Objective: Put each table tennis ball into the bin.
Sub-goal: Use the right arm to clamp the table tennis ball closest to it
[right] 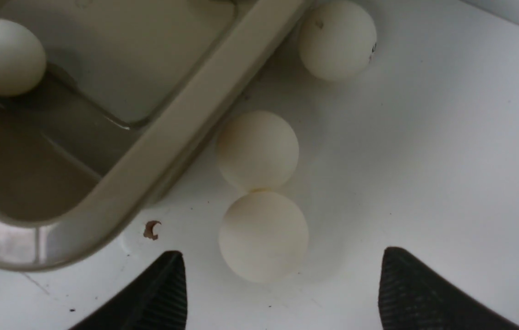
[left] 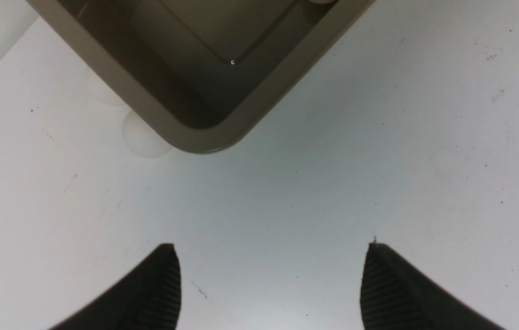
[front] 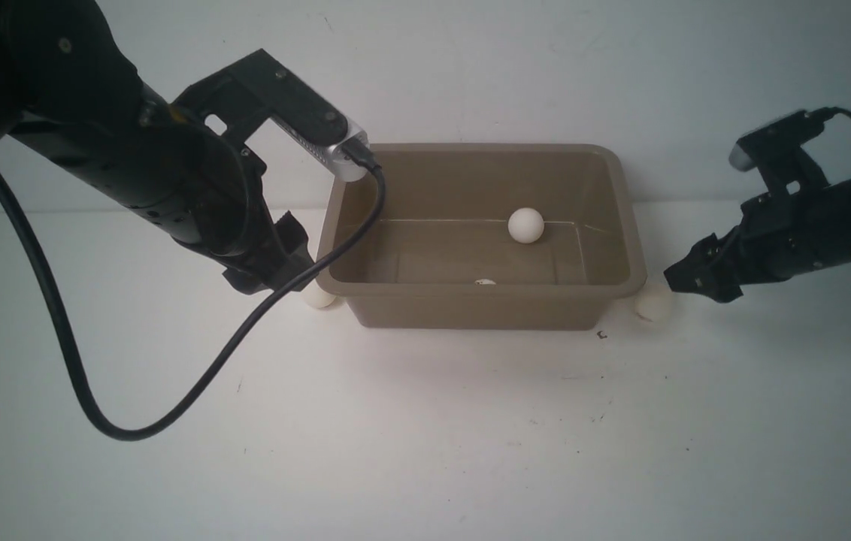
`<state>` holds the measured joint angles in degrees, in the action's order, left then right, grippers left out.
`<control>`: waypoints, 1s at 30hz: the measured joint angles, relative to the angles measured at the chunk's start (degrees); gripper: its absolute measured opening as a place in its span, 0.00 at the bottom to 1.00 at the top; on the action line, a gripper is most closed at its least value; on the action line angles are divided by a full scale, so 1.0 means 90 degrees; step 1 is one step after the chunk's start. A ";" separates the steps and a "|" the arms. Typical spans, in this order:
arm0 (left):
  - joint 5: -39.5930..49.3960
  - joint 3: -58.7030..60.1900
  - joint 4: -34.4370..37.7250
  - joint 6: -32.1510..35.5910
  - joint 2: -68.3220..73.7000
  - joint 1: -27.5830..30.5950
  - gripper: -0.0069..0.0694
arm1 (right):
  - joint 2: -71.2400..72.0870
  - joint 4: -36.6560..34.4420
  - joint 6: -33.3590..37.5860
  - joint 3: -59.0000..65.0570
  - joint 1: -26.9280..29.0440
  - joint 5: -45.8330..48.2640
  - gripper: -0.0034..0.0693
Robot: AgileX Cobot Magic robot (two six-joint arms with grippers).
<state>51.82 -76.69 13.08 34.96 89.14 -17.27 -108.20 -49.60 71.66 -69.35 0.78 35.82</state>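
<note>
The taupe bin (front: 410,291) stands mid-table with a white table tennis ball (front: 525,225) on its floor and another ball's top (front: 484,282) peeking over the front wall. My right gripper (right: 282,284) is open and empty just beside the bin's right front corner. Three balls lie on the table ahead of it: the nearest ball (right: 263,236) touches a second ball (right: 257,149), and a third ball (right: 336,40) lies farther along the bin rim (right: 186,119). My left gripper (left: 271,275) is open over bare table near the bin's left front corner, where one ball (left: 142,137) rests.
A faint second ball (left: 103,89) shows along the bin's left wall. A black cable (front: 80,376) loops from the left arm over the table. A small brown chip (right: 151,229) lies by the bin's right front corner. The white wall stands close behind the bin.
</note>
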 joint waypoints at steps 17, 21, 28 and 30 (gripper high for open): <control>0.0000 0.0000 0.0026 0.0000 0.0000 0.0000 0.71 | -0.0604 -0.0785 0.0826 -0.0035 -0.0288 -0.0132 0.74; 0.0000 0.0000 0.0038 0.0000 0.0000 0.0000 0.71 | -0.0748 -0.0798 0.0849 -0.0038 -0.0481 -0.0451 0.74; 0.0000 0.0000 0.0041 0.0000 0.0000 0.0000 0.71 | -0.0781 -0.0830 0.0849 -0.0043 -0.0494 -0.0890 0.74; 0.0000 0.0000 0.0041 0.0000 0.0000 0.0000 0.71 | -0.0781 -0.0830 0.0857 -0.0043 -0.0494 -0.0916 0.74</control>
<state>51.82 -76.69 13.45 34.96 89.14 -17.27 -115.23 -57.06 79.36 -69.74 -3.67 27.57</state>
